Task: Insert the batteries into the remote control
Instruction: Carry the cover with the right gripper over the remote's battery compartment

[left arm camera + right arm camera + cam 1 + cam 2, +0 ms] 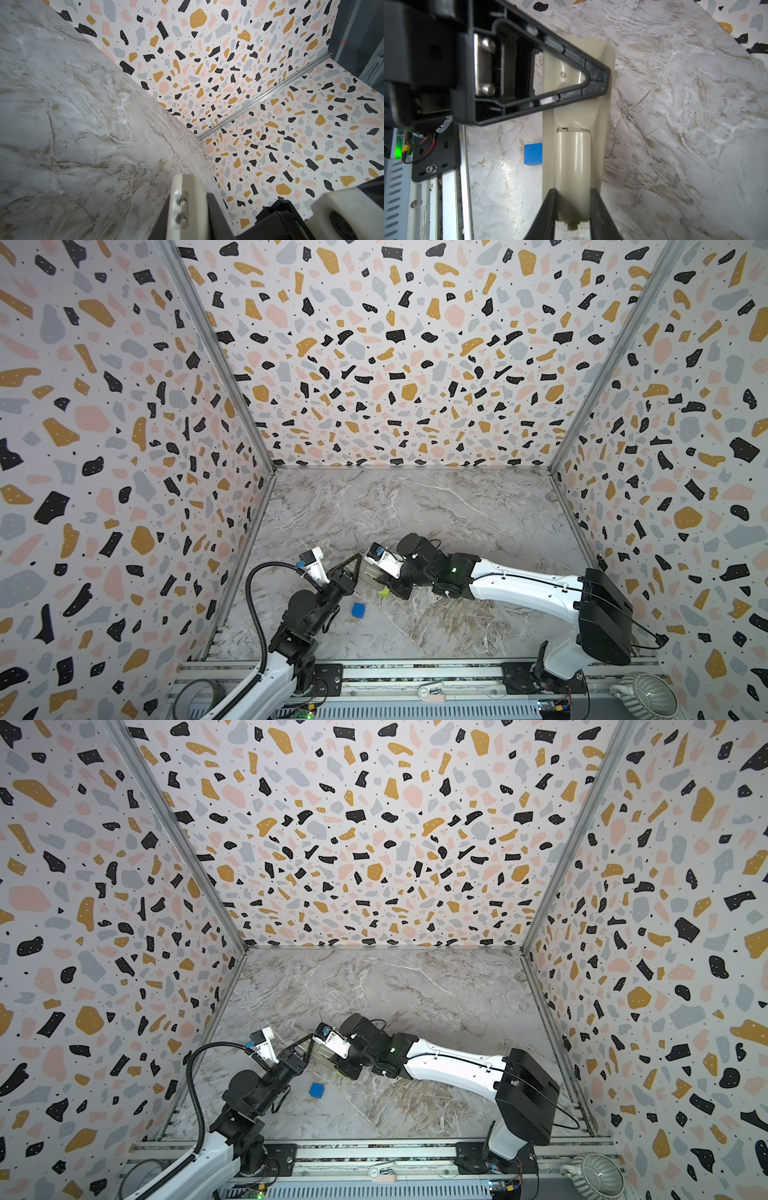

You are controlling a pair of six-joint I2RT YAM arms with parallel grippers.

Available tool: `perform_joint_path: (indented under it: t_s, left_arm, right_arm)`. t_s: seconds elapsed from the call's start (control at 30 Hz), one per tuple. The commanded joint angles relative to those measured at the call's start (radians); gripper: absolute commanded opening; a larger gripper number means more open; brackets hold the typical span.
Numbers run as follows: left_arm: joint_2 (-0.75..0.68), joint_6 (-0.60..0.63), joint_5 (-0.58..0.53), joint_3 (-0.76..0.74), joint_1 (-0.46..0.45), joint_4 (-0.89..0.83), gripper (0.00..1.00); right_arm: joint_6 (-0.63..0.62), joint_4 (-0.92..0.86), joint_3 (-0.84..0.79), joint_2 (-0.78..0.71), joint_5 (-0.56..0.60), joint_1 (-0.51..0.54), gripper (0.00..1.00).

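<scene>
Remote control [574, 158], back up w/ battery cover on, is at near-left of table [457, 531]; right gripper [572, 192] pinches its cover end btw both jaws; left gripper [601, 82] holds its other end; blue cube [533, 154] just beside; green cube [383, 592] near.

1. In a top view, the remote control [371, 572] is mostly covered by both wrists; only a beige strip is seen.
2. In the right wrist view, its left end is hidden behind the left gripper [599, 83], whose second finger cannot be seen.
3. The fingers of the right gripper [573, 194] are cut off by the picture's edge.
4. The green cube [383, 593] is half hidden under the right arm.
5. The tape roll [199, 695] and the ribbed pot [646, 697], at the near edge, are cut off.
</scene>
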Motion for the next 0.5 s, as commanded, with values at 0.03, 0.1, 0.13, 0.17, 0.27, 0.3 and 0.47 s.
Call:
perform_joint_path:
  t_s: [0.03, 0.1, 0.13, 0.17, 0.27, 0.3, 0.47]
  left_arm:
    - [-0.012, 0.008, 0.031, -0.111, 0.0, 0.089, 0.0]
    - [-0.013, 0.008, 0.033, -0.113, 0.0, 0.095, 0.0]
    - [-0.013, 0.006, 0.035, -0.115, -0.001, 0.097, 0.0]
    - [-0.013, 0.006, 0.037, -0.115, -0.002, 0.097, 0.0]
    - [-0.013, 0.007, 0.04, -0.116, -0.001, 0.1, 0.0]
    - [-0.012, 0.008, 0.041, -0.117, -0.002, 0.101, 0.0]
    - [-0.011, -0.011, 0.041, -0.13, -0.003, 0.126, 0.0]
  right_arm:
    - [0.013, 0.015, 0.035, 0.015, -0.003, -0.006, 0.05]
    - [0.014, 0.017, 0.037, 0.02, -0.007, -0.006, 0.05]
    - [0.015, 0.02, 0.039, 0.024, -0.01, -0.005, 0.05]
    - [0.016, 0.019, 0.04, 0.027, -0.012, -0.006, 0.05]
    - [0.018, 0.022, 0.04, 0.033, -0.014, -0.007, 0.05]
    - [0.019, 0.021, 0.041, 0.035, -0.014, -0.006, 0.05]
    - [0.023, 0.028, 0.043, 0.04, -0.012, -0.006, 0.07]
